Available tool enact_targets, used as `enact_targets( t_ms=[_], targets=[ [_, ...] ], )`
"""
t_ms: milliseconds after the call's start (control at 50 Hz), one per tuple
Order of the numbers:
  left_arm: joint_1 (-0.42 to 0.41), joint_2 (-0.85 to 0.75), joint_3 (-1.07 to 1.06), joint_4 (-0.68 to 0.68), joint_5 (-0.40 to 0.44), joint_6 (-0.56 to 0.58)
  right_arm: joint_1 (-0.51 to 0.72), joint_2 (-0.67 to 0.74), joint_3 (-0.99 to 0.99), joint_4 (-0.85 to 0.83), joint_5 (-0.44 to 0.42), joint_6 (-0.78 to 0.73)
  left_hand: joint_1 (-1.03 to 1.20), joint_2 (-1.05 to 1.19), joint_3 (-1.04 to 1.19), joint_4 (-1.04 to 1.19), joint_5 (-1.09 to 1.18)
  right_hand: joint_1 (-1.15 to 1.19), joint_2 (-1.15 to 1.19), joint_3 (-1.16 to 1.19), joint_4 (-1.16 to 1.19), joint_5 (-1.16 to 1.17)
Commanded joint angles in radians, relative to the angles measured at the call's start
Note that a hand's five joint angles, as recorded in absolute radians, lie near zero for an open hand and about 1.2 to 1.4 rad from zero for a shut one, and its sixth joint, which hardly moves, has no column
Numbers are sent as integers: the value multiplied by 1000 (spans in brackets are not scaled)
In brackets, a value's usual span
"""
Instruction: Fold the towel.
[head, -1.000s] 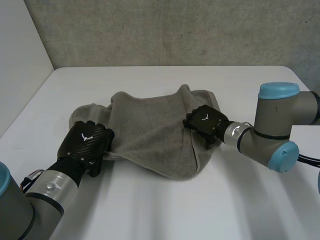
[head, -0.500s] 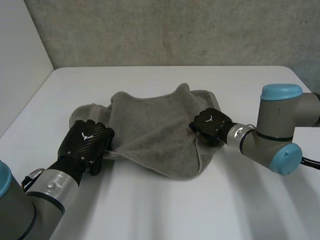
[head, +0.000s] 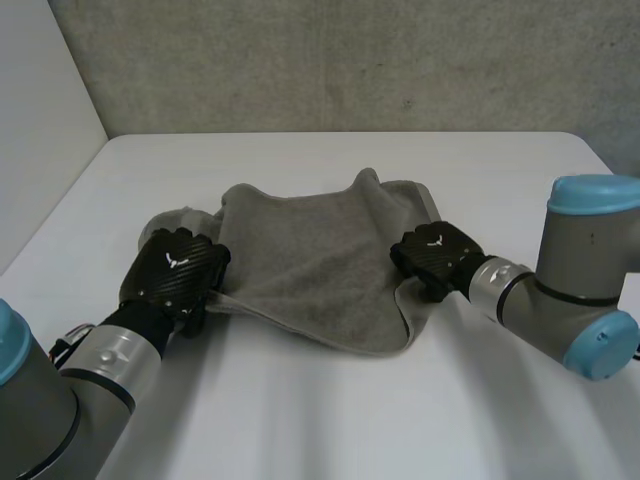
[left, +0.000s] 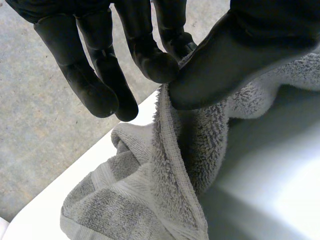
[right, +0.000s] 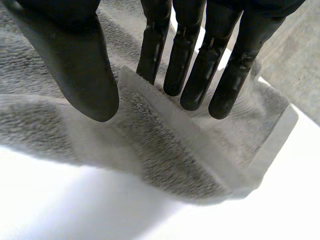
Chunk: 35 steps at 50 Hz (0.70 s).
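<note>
A grey towel (head: 300, 270) lies bunched across the middle of the white table (head: 330, 430), with its near edge lifted a little off the surface. My left hand (head: 175, 275) is at the towel's left edge. In the left wrist view the thumb (left: 215, 65) and a finger pinch the towel's hem (left: 170, 165), and the cloth hangs down from them. My right hand (head: 435, 255) is at the towel's right edge. In the right wrist view the hemmed edge (right: 165, 115) runs up between the thumb (right: 75, 60) and the fingers (right: 195, 65), and the towel (right: 100, 130) is barely lifted from the table.
A grey wall (head: 350, 60) stands behind the table's far edge, and a white panel (head: 40, 120) rises at the far left. Bare tabletop lies in front of the towel and beyond it. The right arm's blue-capped elbow (head: 595, 200) sits at the right.
My right hand has drawn back to the right and its fingers have partly closed on the towel's right edge. The towel's near edge has been pulled flatter. My left hand rose slightly, still gripping.
</note>
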Motion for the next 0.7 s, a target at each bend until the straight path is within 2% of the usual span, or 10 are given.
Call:
enact_targets(
  t_ms=[20,400,700],
  targets=[
    [1,-3,5,2,0,-2,5,8,6,-18,6,14,-214,-186,-211,-185,-314,-1,-19,-8,-15,2],
    [-4,-2,5,0,0,-2,14,31,-6,-99,20,-9,-214,-186,-211,-185,-314,-7,-25,-14,-20,-4],
    [-4,-2,2,2,0,-2,16,66,-36,-102,30,-26,-214,-186,-211,-185,-314,-4,-22,-11,-17,-1]
  ],
)
